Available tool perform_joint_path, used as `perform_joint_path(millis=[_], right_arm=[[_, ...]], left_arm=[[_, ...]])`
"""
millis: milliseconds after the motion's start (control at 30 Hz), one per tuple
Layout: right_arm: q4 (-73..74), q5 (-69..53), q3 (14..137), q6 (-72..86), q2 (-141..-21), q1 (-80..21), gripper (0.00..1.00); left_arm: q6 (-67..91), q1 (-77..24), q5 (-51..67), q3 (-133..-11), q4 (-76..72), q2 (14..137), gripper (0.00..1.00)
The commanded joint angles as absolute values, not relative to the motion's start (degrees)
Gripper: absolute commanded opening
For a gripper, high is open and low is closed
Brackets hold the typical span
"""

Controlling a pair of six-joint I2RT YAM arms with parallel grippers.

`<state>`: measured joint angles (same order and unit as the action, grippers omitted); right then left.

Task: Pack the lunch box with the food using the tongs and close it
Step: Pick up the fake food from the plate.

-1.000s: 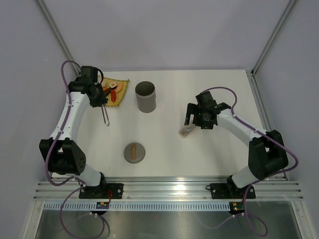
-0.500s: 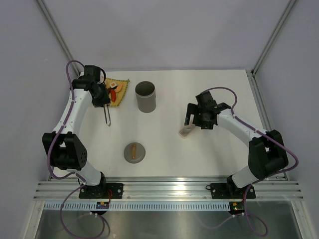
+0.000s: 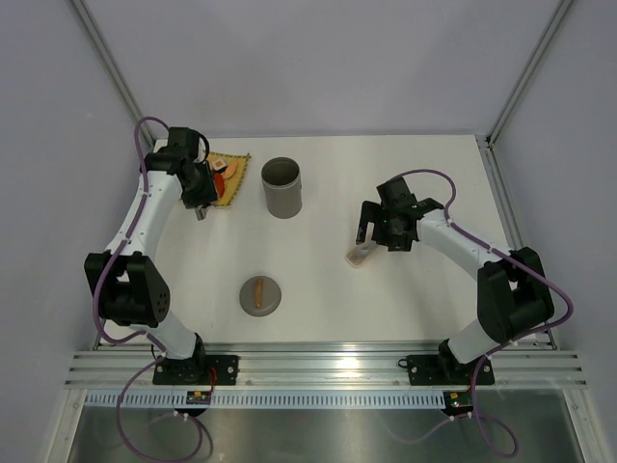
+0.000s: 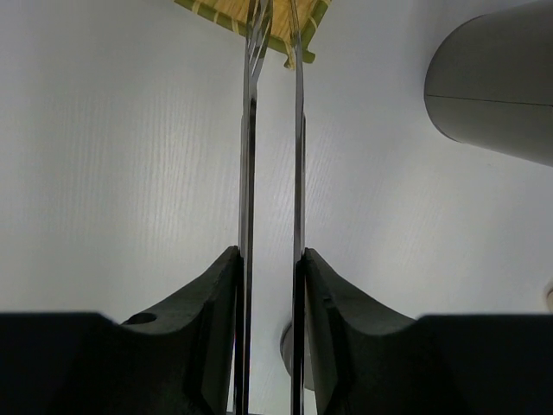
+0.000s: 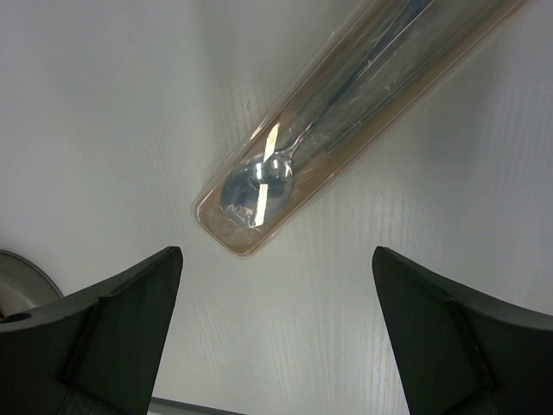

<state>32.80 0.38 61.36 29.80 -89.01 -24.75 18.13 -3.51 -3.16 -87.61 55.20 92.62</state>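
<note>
The grey lunch box (image 3: 281, 188) stands upright and uncovered; its wall (image 4: 497, 86) shows at the right of the left wrist view. Orange, red and white food (image 3: 223, 172) lies on a yellow mat (image 3: 234, 189). My left gripper (image 3: 199, 191) (image 4: 270, 255) is shut on the silver tongs (image 4: 249, 173). Their two arms stand slightly apart and their tips reach over the mat's near corner (image 4: 216, 13). From above, the tongs are mostly hidden under the wrist. My right gripper (image 3: 366, 228) (image 5: 276, 251) hangs open with nothing between its fingers.
A pale oblong cutlery case (image 3: 359, 255) (image 5: 346, 112) with a spoon inside lies just beyond the right gripper. A round grey lid with a brown handle (image 3: 260, 294) lies near the front, left of centre. Enclosure walls stand close behind the left arm.
My left gripper has swung with the tongs towards the mat, so the tongs now point at it. The tongs' arms have spread a little. The right arm has barely moved.
</note>
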Motion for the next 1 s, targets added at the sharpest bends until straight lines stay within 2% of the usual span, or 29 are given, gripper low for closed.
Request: perform_joint_path(millis=[0, 433, 633, 967], right_arm=[[32.3, 0.3, 63.9, 29.4, -89.7, -25.0, 1.0], [32.0, -1.8, 64.1, 29.0, -91.3, -25.0, 0.99], [32.3, -1.8, 64.3, 28.4, -91.7, -25.0, 0.99], [32.9, -0.9, 62.7, 28.2, -89.9, -25.0, 0.99]], left_arm=[[17.3, -4.0, -2.2, -88.9, 52.9, 92.7, 0.35], [19.2, -4.0, -4.9, -89.6, 50.7, 93.8, 0.35], [21.0, -4.0, -5.9, -87.5, 46.3, 93.2, 0.41], [20.6, -4.0, -7.6, -89.4, 45.9, 97.4, 0.41]])
